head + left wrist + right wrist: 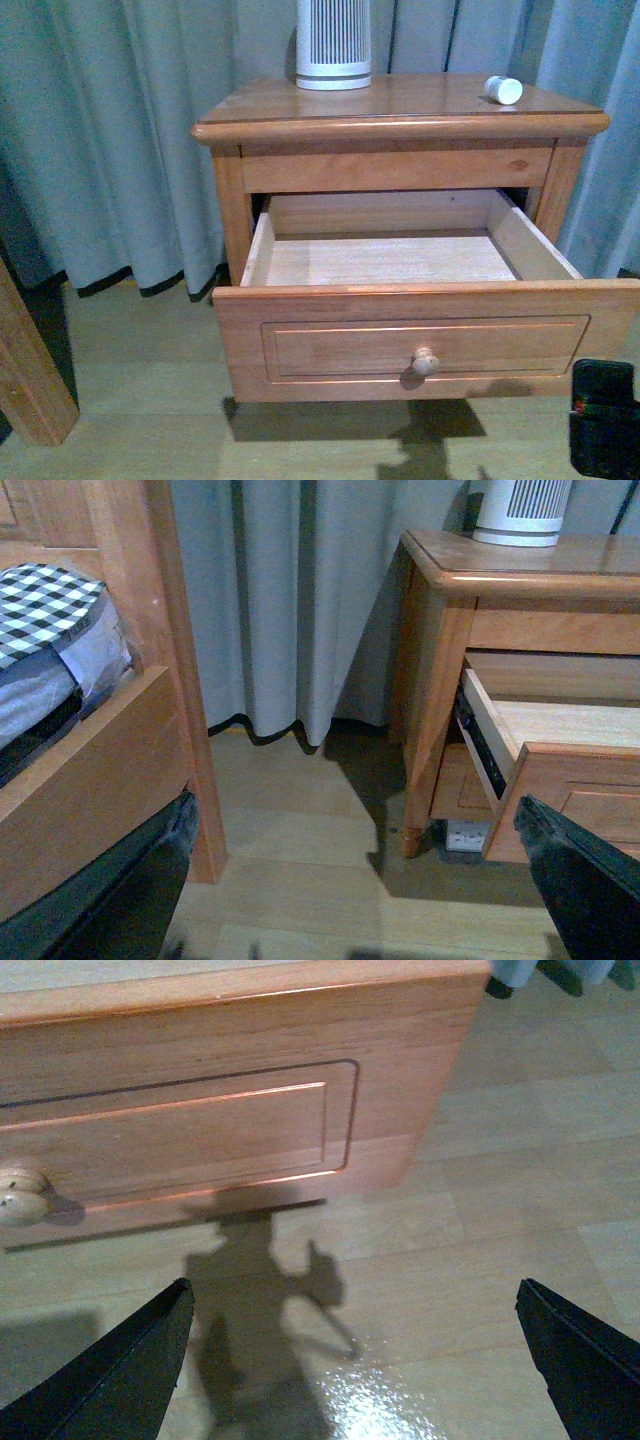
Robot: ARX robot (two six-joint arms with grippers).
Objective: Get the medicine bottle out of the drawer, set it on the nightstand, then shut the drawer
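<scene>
With the medicine bottle (503, 90) lying at the nightstand (400, 128) top's 2 o'clock corner, the drawer (425, 345) is open, empty; closing remains. Right gripper (350, 1360) jaws wide, near the knob (426, 362), should push at 12 o'clock; left gripper (360, 880) jaws wide, idle.
</scene>
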